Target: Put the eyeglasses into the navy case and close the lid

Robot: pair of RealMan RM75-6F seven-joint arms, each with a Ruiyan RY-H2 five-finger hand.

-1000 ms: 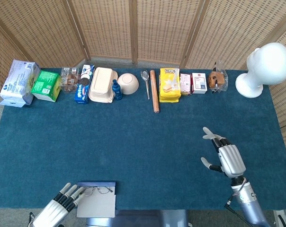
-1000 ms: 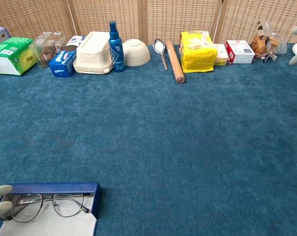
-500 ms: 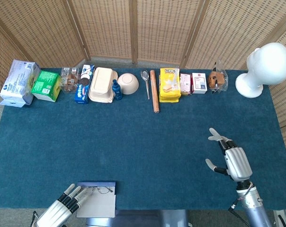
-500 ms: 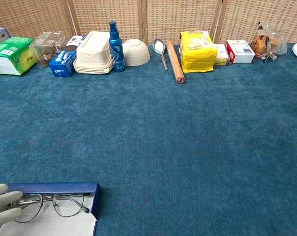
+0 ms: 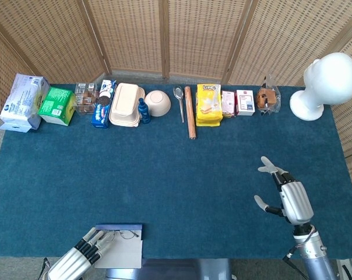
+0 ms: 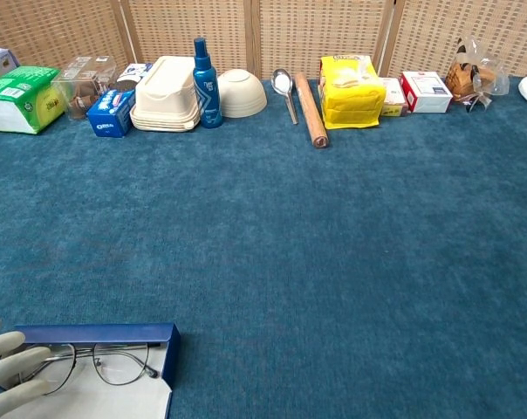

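The navy case (image 6: 98,333) lies open at the table's front left, its pale inside facing up. In the head view the case (image 5: 119,227) sits at the front edge. The thin-framed eyeglasses (image 6: 102,362) lie inside it, lenses toward the navy wall; the head view shows the eyeglasses (image 5: 123,235) too. My left hand (image 6: 9,374) is at the case's left end, fingers stretched flat and lying over the left lens; from the head view the left hand (image 5: 78,258) reaches in from the table edge. My right hand (image 5: 287,198) hovers over the right side of the table, fingers spread, holding nothing.
Along the back edge stand a green box (image 6: 19,98), a cookie pack (image 6: 111,112), a beige container (image 6: 166,92), a blue bottle (image 6: 202,70), a bowl (image 6: 242,92), a spoon (image 6: 285,92), a rolling pin (image 6: 311,109), a yellow pack (image 6: 351,89) and a white mannequin head (image 5: 324,84).
My left hand has sunk a little, staying on the left lens. My right hand rose a little and left the chest view. The eyeglasses stayed put.
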